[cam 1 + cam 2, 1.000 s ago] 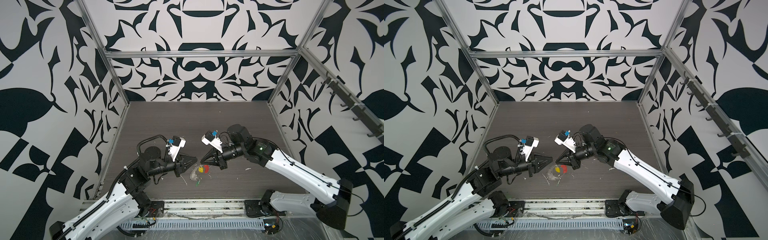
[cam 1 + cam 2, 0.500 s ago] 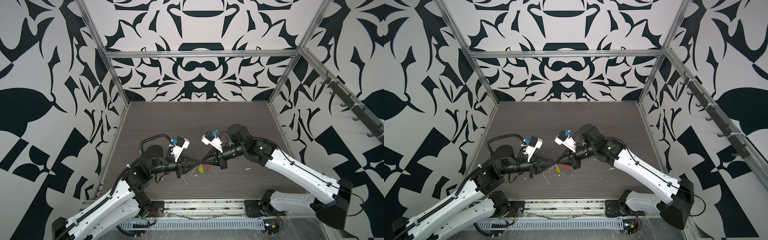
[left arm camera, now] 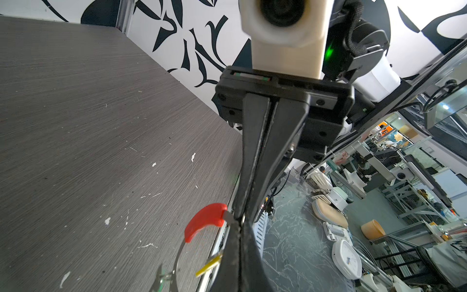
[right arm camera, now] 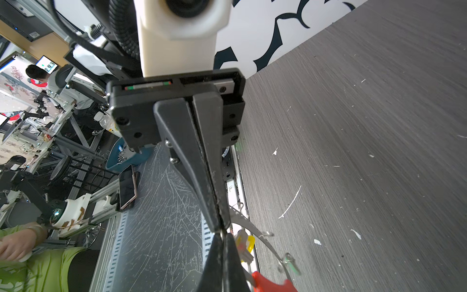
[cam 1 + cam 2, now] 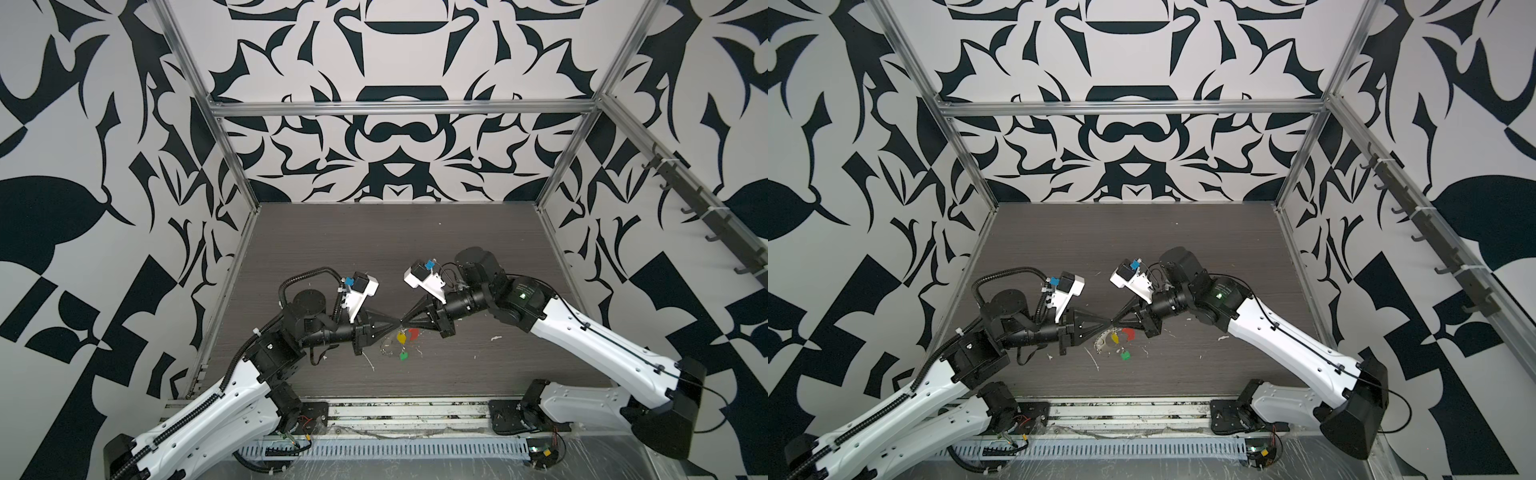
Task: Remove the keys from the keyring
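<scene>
In both top views my two grippers meet tip to tip above the table's front middle. The keyring, a thin wire loop (image 3: 178, 255) with a red sleeve (image 5: 413, 333) (image 5: 1128, 333), hangs just below the tips. My left gripper (image 5: 395, 325) (image 3: 239, 226) is shut on the wire. My right gripper (image 5: 405, 323) (image 4: 222, 237) is shut on the wire beside the red sleeve (image 4: 273, 284). The keys hang on the loop: a yellow tag (image 5: 401, 337) (image 4: 246, 244) nearest the tips and a green tag (image 5: 403, 355) (image 4: 290, 264) lower down.
The dark wood-grain table (image 5: 374, 249) carries small white flecks and scratches (image 5: 371, 365) near the keys. Patterned walls with metal frame posts (image 5: 232, 166) enclose three sides. A slotted metal rail (image 5: 374, 449) runs along the front edge.
My left gripper moved right up to the right gripper's tips, and its jaws went from open to shut on the wire. The right arm stayed put, holding the keyring.
</scene>
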Tool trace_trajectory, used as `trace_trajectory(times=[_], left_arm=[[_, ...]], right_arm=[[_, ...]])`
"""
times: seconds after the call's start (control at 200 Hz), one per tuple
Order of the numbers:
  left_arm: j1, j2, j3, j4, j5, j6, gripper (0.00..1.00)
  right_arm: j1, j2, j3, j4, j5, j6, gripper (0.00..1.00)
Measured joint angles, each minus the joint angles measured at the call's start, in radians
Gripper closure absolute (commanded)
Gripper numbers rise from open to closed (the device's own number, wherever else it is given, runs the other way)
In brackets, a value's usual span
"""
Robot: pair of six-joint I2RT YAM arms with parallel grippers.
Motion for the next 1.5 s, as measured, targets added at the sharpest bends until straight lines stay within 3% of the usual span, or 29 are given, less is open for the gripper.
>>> trace_trajectory(times=[0.145, 0.36, 0.74, 1.5], left_arm=[[-0.002, -0.038, -0.023, 0.058, -0.054, -0.022, 1.0], [-0.003, -0.11, -0.085, 0.154, -0.149, -0.048, 1.0], [-0.003, -0.167, -0.156, 0.336, -0.277, -0.079, 1.0], [-0.003, -0.231, -0.188, 0.404, -0.347, -0.097, 1.0]], right_arm=[[0.002, -0.029, -0.026, 0.102, 0.021, 0.072, 0.71], [0.017, -0.129, -0.125, 0.338, 0.109, 0.216, 0.61], [0.08, -0.15, -0.251, 0.673, 0.327, 0.42, 0.63], [0.135, -0.057, -0.252, 0.851, 0.337, 0.507, 0.8]])
